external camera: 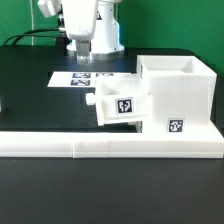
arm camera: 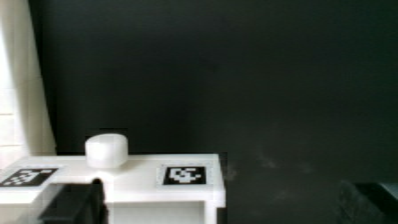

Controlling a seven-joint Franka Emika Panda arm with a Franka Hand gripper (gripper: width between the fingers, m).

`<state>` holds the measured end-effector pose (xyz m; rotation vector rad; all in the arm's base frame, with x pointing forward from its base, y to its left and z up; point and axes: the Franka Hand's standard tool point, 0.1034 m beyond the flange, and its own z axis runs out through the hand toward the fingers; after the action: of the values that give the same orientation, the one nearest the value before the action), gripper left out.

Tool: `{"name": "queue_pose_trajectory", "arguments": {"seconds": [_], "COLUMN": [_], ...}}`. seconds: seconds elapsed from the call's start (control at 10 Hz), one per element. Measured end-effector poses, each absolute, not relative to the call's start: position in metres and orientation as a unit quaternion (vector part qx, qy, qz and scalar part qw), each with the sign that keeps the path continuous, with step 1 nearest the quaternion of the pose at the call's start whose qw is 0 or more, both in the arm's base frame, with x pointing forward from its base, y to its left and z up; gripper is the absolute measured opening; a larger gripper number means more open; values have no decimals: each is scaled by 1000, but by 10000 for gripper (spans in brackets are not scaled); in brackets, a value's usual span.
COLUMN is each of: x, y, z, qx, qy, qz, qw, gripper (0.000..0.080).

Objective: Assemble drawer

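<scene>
The large white hollow casing (external camera: 182, 92) stands at the exterior view's right, with a tag on its front. One knobbed drawer box (external camera: 120, 105) sits tilted against the casing's left side, its knob (external camera: 90, 100) pointing to the exterior view's left. I see no second knobbed box. My gripper (external camera: 88, 56) hangs behind the box, in front of the marker board, and holds nothing. In the wrist view the box (arm camera: 157, 188) with its round knob (arm camera: 107, 150) and tag lies at the lower left, by my left finger. The gripper (arm camera: 222, 208) is open.
The long low white L-shaped wall (external camera: 100, 146) runs along the front of the black table. The marker board (external camera: 95, 77) lies flat behind the gripper. A white strip (arm camera: 16, 80) runs along one edge of the wrist view.
</scene>
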<state>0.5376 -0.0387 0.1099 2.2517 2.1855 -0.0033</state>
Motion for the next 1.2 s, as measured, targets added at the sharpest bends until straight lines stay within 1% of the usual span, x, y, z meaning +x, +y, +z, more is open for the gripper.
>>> {"name": "queue_pose_trajectory", "arguments": {"seconds": [0.1, 0.2, 0.3, 0.4, 0.5, 0.6, 0.7, 0.8, 1.0, 1.1, 1.2], "x": [539, 552, 560, 558, 556, 556, 553, 551, 551, 552, 554], "y": [-45, -56, -65, -70, -75, -78, -74, -66, -51, -46, -40], "z": [110, 113, 104, 91, 84, 78, 70, 65, 60, 59, 59], "qx": [708, 697, 690, 689, 688, 692, 697, 703, 711, 716, 729], "qy": [706, 717, 722, 722, 720, 715, 709, 703, 694, 689, 677], "qz": [3, 19, 39, 44, 52, 54, 52, 50, 49, 47, 48], "qw": [-5, -23, -39, -56, -78, -85, -92, -96, -99, -99, -94], "gripper": [649, 649, 649, 649, 649, 649, 649, 649, 649, 649, 649]}}
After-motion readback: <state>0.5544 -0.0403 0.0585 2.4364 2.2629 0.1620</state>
